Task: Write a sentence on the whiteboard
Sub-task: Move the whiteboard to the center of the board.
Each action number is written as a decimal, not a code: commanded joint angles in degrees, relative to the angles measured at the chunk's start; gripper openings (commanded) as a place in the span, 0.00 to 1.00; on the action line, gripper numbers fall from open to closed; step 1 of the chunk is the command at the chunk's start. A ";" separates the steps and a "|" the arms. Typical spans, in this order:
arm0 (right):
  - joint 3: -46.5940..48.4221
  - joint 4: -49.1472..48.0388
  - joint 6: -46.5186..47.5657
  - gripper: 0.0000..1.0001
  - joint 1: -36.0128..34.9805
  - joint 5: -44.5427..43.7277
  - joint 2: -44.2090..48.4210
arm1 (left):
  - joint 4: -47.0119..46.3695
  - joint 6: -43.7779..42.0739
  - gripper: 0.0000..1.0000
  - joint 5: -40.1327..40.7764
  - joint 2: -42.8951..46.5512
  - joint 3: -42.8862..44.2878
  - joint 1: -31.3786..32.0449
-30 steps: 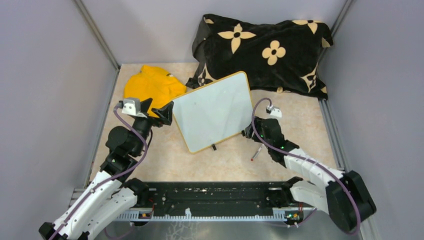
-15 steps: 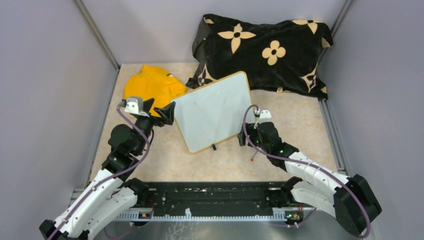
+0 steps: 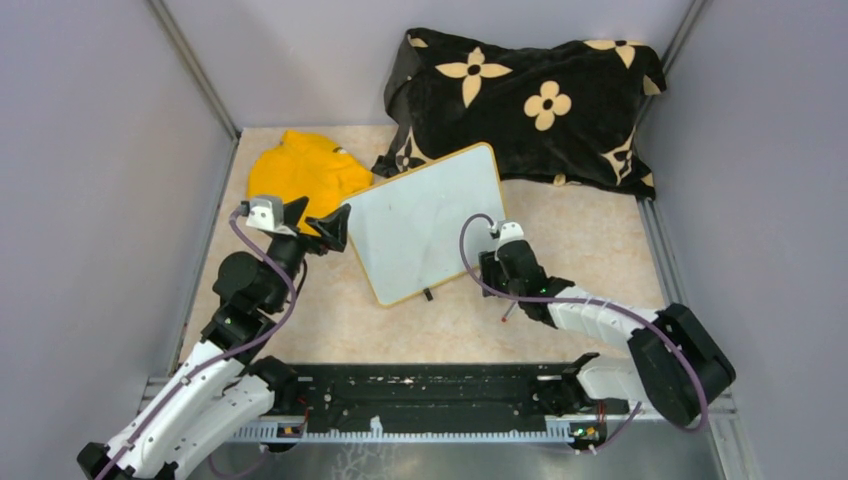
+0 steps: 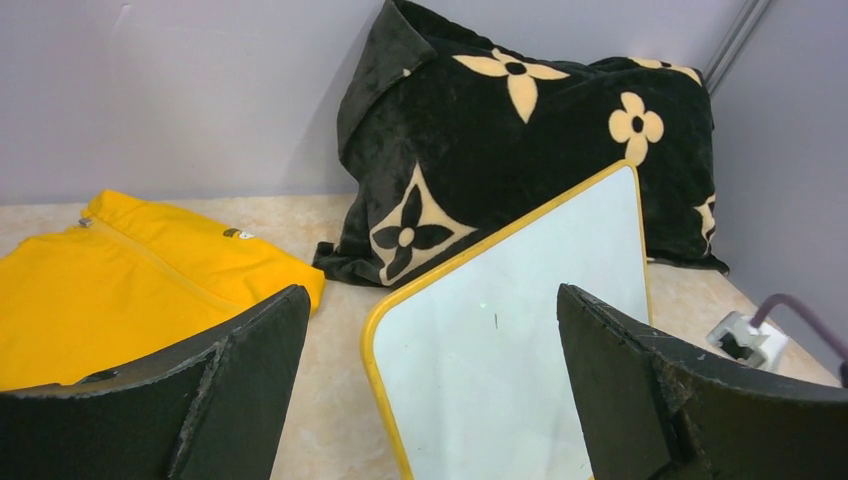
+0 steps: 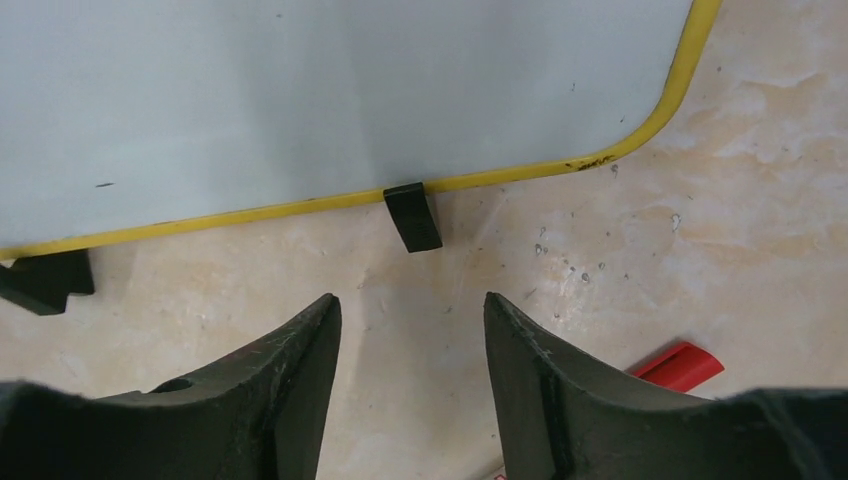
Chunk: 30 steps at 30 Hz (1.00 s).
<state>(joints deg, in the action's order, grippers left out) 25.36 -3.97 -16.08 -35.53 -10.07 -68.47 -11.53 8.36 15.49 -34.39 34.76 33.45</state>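
2 right fingers point(image 5: 285, 390) near whiteboard point(image 5: 300, 90) edge.

I see a white whiteboard point(image 3: 422, 222) rimmed yellow, a yellow cloth point(image 3: 300, 170), and a black blanket point(image 3: 500, 115) with cream flowers.

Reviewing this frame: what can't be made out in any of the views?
- Top view: the red marker is a thin sliver beside the right arm; capped or not, too small to tell.
- Right wrist view: only the marker's end shows, behind a finger of the right gripper.
- Left wrist view: the whiteboard is cut off by the bottom edge and the left gripper.
- Specks on the board: too small to read as writing.
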 commanded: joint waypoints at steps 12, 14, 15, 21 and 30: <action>5.73 -11.35 3.36 0.47 -0.49 -6.30 -12.89 | -0.71 -0.19 0.99 0.87 1.08 -0.13 1.17; 5.90 -12.08 3.42 0.46 -0.50 -6.39 -13.59 | -0.76 -0.19 0.99 0.81 1.00 -0.28 1.25; 5.92 -12.44 3.42 0.45 -0.51 -6.26 -13.79 | -0.73 -0.19 0.99 0.78 0.99 -0.22 1.24; 5.57 -13.81 3.16 0.33 -0.48 -5.68 -14.42 | -0.76 -0.27 0.99 0.94 0.82 -0.24 1.43; 2.44 -16.28 1.17 0.01 -0.43 -5.05 -13.01 | -0.75 -0.27 0.99 0.81 0.22 -0.22 1.46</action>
<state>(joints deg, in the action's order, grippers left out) 28.53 -15.11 -12.62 -35.53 -14.81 -82.78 -11.53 8.32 15.97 -34.09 34.76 34.57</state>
